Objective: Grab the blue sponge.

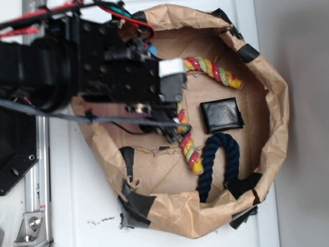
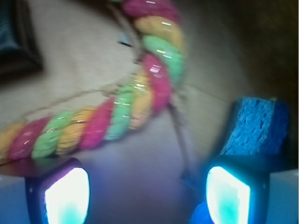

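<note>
At the right edge of the wrist view, just beyond the right fingertip, the blue sponge [image 2: 256, 126] is seen lying on the brown paper; in the exterior view it is hidden beneath the arm. The end effector [image 2: 147, 193] is spread, with nothing between its glowing pads [image 2: 226, 193], and the sponge sits off its centre line, beside the right pad rather than between the two. For the grasp to be made well, it is judged that the end effector should be shifted toward the sponge until the block is centred in the gap, then lowered and pressed together across the foam's short sides.

The multicoloured rope [image 2: 126, 107] is draped across the middle of the wrist view, close to the sponge's left side, and could be caught by the left pad if the shift falls short. Further off, a black square pouch [image 1: 221, 115] and a navy rope [image 1: 220, 159] are spread over the floor of the paper-lined basket [image 1: 275, 123], well apart from the sponge. The basket is carried on a white table [image 1: 77, 206].
</note>
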Available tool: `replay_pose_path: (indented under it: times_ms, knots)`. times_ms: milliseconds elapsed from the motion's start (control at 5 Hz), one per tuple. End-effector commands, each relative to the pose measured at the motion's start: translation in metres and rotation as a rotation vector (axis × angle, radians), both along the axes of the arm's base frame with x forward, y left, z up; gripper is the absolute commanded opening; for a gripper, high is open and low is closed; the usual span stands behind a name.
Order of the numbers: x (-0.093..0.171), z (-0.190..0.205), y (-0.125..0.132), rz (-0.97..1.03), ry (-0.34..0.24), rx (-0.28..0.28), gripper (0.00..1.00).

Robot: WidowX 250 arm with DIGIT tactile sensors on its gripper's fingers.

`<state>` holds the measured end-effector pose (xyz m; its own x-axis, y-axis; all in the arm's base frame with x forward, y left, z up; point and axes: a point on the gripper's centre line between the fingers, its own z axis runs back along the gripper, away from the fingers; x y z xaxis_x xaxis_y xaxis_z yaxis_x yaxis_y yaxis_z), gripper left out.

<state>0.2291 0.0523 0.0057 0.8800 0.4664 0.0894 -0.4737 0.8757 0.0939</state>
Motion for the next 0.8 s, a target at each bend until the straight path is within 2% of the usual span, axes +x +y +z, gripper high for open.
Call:
replay_pose_path:
  times_ms: [0,200,400,600]
  knots:
    - [-0.018,-0.004,0.009,0.017,0.032,0.022,1.0]
    - [-0.02,0.026,0.009,0.05,0.025,0.056,1.0]
    - [-0.024,0.055,0.012,0.091,0.055,0.087,1.0]
    - [-0.026,0.067,0.021,0.133,0.037,0.096,1.0]
